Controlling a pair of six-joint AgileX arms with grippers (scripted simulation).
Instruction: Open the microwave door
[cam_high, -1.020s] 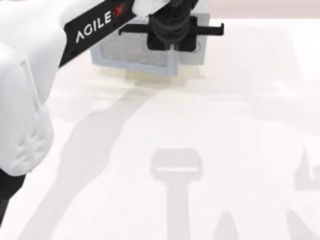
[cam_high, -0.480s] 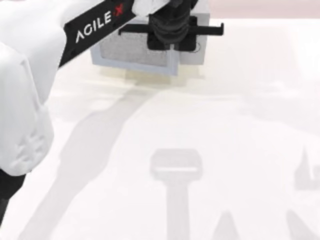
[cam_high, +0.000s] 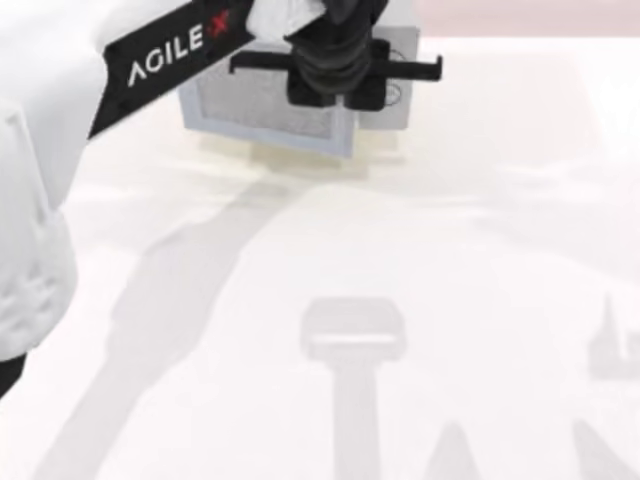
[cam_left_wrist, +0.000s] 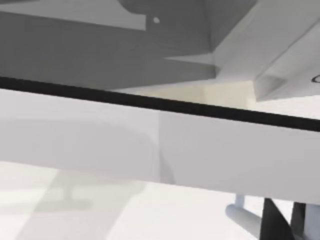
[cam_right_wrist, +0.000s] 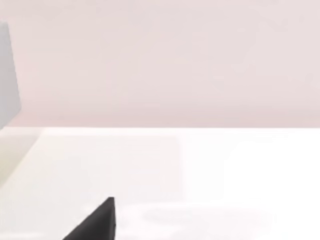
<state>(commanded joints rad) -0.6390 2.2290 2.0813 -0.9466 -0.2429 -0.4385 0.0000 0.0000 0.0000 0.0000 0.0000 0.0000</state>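
Left hand (cam_high: 335, 75) shifted left; microwave door (cam_high: 268, 108) swung slightly wider.

Microwave door (cam_left_wrist: 100, 140) edge (close-up), ajar

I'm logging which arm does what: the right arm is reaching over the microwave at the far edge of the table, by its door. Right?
No, the left arm is. The top view shows it stretched from the left, its gripper over the microwave by the microwave door.

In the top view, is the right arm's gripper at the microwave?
No: only the left gripper is at the microwave, over the microwave door; the right arm does not appear in the top view.
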